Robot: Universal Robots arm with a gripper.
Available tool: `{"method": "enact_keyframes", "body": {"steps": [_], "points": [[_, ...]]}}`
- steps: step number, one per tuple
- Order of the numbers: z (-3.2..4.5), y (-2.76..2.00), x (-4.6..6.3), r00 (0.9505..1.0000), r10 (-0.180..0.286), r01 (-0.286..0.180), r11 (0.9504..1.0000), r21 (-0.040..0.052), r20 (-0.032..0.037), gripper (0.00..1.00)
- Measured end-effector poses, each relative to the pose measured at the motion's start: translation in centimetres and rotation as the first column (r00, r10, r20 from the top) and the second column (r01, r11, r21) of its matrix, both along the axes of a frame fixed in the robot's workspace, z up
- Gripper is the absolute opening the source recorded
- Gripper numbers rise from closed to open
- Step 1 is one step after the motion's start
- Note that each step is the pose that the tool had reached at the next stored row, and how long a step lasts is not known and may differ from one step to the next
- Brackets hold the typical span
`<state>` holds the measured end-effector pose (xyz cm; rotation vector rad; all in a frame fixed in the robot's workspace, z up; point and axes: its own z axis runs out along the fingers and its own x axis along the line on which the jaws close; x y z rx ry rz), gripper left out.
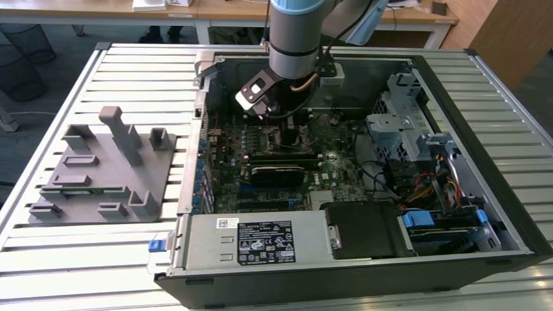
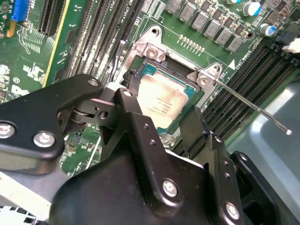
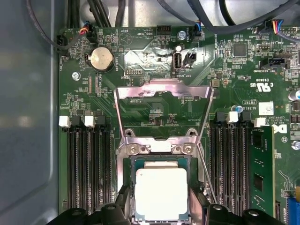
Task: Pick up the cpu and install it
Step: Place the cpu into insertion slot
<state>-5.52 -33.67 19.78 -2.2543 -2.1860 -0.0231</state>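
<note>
The arm (image 1: 296, 39) is a silver-grey cylindrical link with a pale blue joint cap. A black-and-white module (image 1: 256, 94) and a copper-coloured cable (image 1: 304, 81) are mounted at its wrist. The gripper (image 2: 158, 105) has matte black jointed links fastened with silver screws (image 2: 169, 187).

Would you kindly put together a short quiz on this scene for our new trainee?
1. True or false: the cpu lies in the socket on the motherboard.
2. The metal load plate is: A) swung open, B) closed over the cpu, C) missing.
3. In the exterior view, on which side of the computer case does the grey fixture stand?
Key: 1 true; 2 A; 3 the exterior view's left.
</note>
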Motion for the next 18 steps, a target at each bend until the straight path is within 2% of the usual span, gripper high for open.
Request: {"method": "enact_keyframes", "body": {"steps": [5,6,7,9,10,12,13,15,18], "points": [[0.67,0.0,0.0,1.0,0.0,0.0,1.0,0.0001,-0.0005,0.6],[0.78,0.0,0.0,1.0,0.0,0.0,1.0,0.0,-0.0008,0.53],[0.88,0.0,0.0,1.0,0.0,0.0,1.0,-0.0001,-0.001,0.53],[1.06,0.0,0.0,1.0,0.0,0.0,1.0,0.0,-0.0016,0.41],[1.13,0.0,0.0,1.0,0.0,0.0,1.0,0.0,-0.0019,0.41],[1.28,0.0,0.0,1.0,0.0,0.0,1.0,0.0,-0.0024,0.29],[1.35,0.0,0.0,1.0,0.0,0.0,1.0,0.0,-0.0027,0.29],[1.47,0.0,0.0,1.0,0.0,0.0,1.0,0.0001,-0.003,0.18],[1.65,0.0,0.0,1.0,0.0,0.0,1.0,0.0,-0.0036,0.12]]}}
